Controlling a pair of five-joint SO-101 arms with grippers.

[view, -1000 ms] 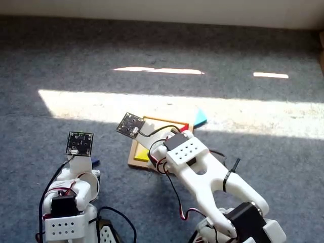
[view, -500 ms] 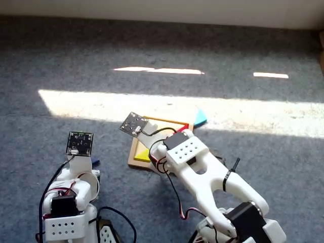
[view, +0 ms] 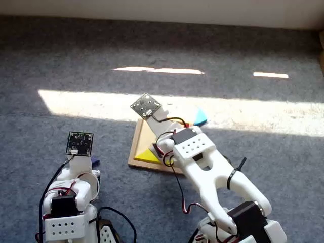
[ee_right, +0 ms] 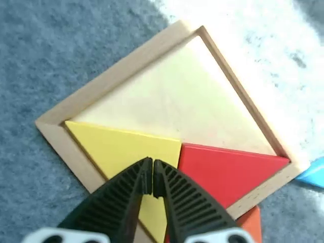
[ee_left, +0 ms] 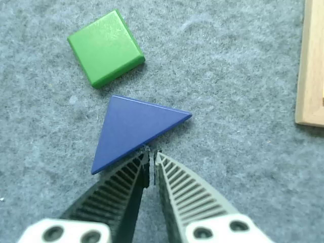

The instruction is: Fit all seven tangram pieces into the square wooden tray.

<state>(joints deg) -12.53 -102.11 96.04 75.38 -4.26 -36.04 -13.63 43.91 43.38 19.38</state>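
The right gripper point(ee_right: 152, 174), closed empty, hangs at lower centre over the wooden tray point(ee_right: 109, 77) holding a yellow triangle point(ee_right: 119, 147) and a red triangle point(ee_right: 223, 169). The left gripper point(ee_left: 151, 154), likewise together, perhaps touches the blue triangle point(ee_left: 131, 126).

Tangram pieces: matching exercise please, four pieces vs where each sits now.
Pieces:
1. yellow triangular piece
2. dark blue triangular piece
3. green square piece
4. light blue piece

Places:
A. on the grey carpet, right at the tips of the left gripper jaws
B. on sunlit carpet, just outside the square wooden tray
C. inside the tray, beside the red triangular piece
D. on the carpet, beyond the dark blue piece from the left gripper

Pairs: 1-C, 2-A, 3-D, 4-B
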